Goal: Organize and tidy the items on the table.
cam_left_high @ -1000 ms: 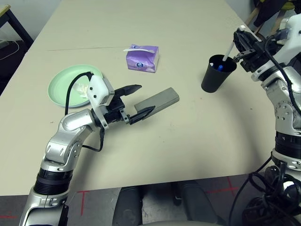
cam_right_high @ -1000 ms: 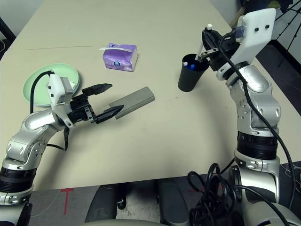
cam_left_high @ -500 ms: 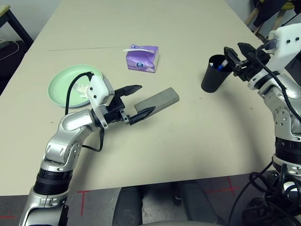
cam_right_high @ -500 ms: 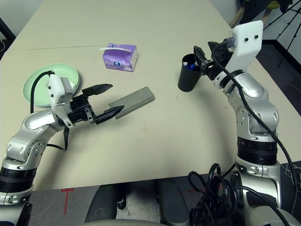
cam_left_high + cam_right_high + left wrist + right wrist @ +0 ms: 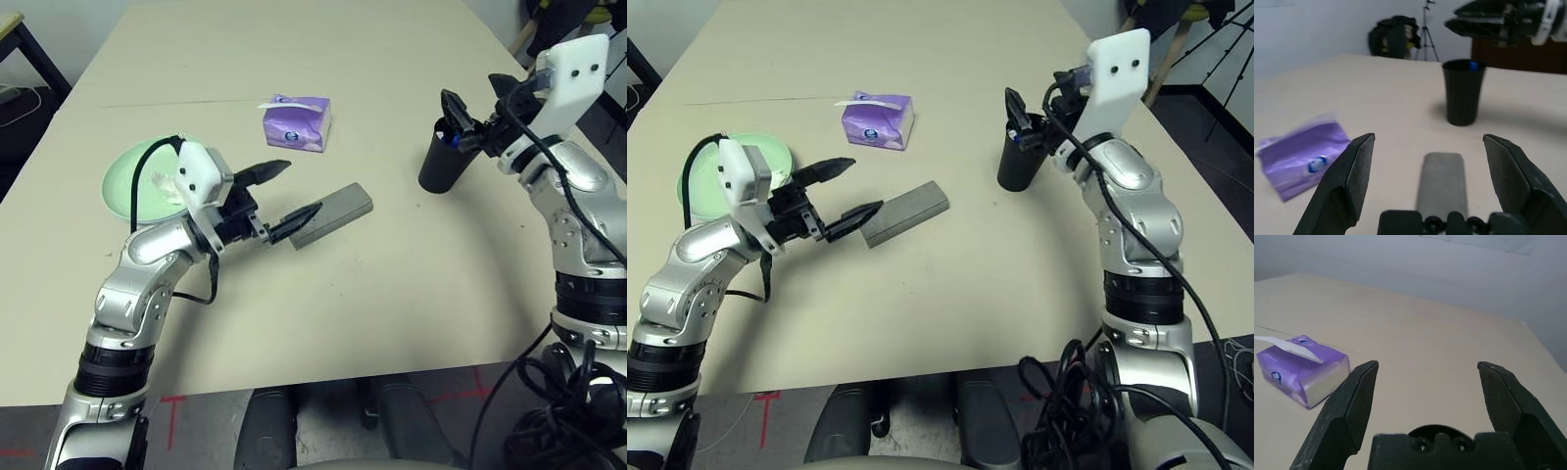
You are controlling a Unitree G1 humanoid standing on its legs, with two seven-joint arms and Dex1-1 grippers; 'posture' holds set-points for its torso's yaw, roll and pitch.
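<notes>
A grey glasses case (image 5: 333,206) lies in the middle of the table (image 5: 392,294). My left gripper (image 5: 304,186) is open, its fingertips well above the table, over and just short of the case's near end. A black cup (image 5: 441,162) stands at the right, with a blue pen tip (image 5: 448,137) showing inside. My right gripper (image 5: 480,103) hovers open just above and beyond the cup's rim, holding nothing. The purple tissue box (image 5: 296,122) sits behind the case. A mint green plate (image 5: 132,181) with crumpled white tissue (image 5: 165,186) lies at the left, partly hidden by my left wrist.
A small black-legged table (image 5: 15,29) stands off the far left corner. Dark gear and a tripod (image 5: 558,20) stand beyond the right edge. Bare tabletop lies in front of the case and behind the tissue box.
My right gripper was shut on a white pen over the cup; it has opened, the pen has gone into the cup, and the gripper dropped lower. My left gripper rose a little.
</notes>
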